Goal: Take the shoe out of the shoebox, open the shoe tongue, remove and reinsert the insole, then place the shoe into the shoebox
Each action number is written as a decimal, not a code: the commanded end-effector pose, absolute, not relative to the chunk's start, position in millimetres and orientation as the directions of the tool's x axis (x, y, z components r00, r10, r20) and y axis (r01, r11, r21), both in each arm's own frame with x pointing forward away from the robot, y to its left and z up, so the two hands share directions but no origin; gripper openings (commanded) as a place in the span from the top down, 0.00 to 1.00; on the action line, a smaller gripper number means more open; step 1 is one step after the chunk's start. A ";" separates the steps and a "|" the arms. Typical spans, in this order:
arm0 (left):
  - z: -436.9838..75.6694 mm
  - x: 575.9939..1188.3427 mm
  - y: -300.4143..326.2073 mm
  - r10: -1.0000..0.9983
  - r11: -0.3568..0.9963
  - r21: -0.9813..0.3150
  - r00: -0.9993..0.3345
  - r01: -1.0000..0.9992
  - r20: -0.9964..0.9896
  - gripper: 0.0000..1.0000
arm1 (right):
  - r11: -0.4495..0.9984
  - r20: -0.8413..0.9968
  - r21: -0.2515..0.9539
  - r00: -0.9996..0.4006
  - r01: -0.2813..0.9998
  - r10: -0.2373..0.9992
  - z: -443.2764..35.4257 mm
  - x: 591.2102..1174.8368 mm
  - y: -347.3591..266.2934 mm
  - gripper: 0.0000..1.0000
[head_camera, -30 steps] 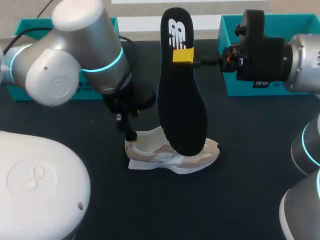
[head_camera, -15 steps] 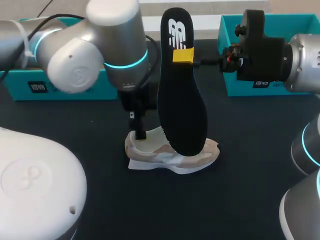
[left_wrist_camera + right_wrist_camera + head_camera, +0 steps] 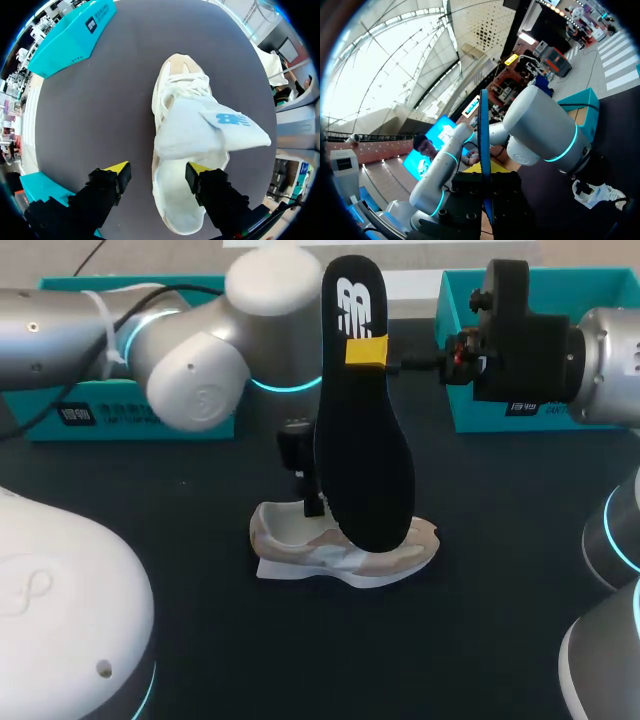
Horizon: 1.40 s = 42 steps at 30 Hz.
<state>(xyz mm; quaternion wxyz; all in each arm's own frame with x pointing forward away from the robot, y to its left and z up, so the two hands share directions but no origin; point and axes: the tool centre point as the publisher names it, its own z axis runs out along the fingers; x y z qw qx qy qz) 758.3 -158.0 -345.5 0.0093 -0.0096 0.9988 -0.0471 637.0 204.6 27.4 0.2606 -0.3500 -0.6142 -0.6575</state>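
— jaws, left and right: how do they stand?
— left gripper (image 3: 157,169) spread wide, holding nothing. one yellow tip (image 3: 197,170) is over the shoe (image 3: 185,125) near its heel opening, the other over bare table (image 3: 100,100) beside it. right gripper (image 3: 366,351) clamped on the black insole (image 3: 365,440), which runs edge-on between its fingers in the right wrist view.
— what differs from a second ago?
— left arm (image 3: 190,390) has swung in from the left toward the middle. its gripper, then at the heel, now hangs over the shoe's opening just beside the insole. shoe, insole and right arm (image 3: 610,350) have not shifted.
— any writing?
— a white logo on the insole's upper end, just above the yellow tip. a blue logo on the pale tongue (image 3: 190,135), which is pulled up and spread. there is small white print on the left teal box piece (image 3: 40,428) and the right teal box piece (image 3: 460,415).
— which way do things point?
— the beige-and-white shoe sits on its sole mid-table, long axis across it, toe toward the right arm's side, heel toward the left. the insole stands on end, logo end up at the gripper, broad end down in front of the shoe's middle. whether it touches the shoe cannot be told. both box pieces sit at the far edge, well apart from the shoe.
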 end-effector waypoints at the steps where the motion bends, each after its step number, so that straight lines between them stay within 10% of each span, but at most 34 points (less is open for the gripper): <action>1: -363.6 764.5 -167.1 -0.029 0.994 -0.108 -1.000 -0.028 -0.002 0.38 | -0.110 0.782 0.624 -0.617 0.774 0.092 28.1 637.5 208.7 1.00; 3: -367.8 764.4 -168.7 -0.030 0.994 -0.104 -1.000 -0.029 -0.006 0.58 | -0.110 0.782 0.624 -0.617 0.774 0.092 28.1 637.5 208.7 1.00; 14: -379.2 760.4 -175.3 -0.025 0.995 -0.101 -1.000 -0.026 0.005 0.65 | -0.110 0.782 0.624 -0.617 0.774 0.092 28.1 637.5 208.7 1.00; 19: -384.3 758.8 -175.2 -0.039 0.995 -0.092 -0.999 -0.040 0.010 1.00 | -0.110 0.782 0.624 -0.617 0.774 0.092 28.1 637.5 208.7 1.00; 34: -375.1 761.2 -174.6 -0.029 0.996 -0.075 -0.990 -0.040 0.136 1.00 | -0.110 0.782 0.624 -0.617 0.774 0.092 28.1 637.5 208.7 1.00; 42: -358.2 759.6 -170.9 0.314 0.949 -0.132 -0.910 0.287 0.272 1.00 | -0.110 0.782 0.624 -0.617 0.774 0.092 28.1 637.5 208.7 1.00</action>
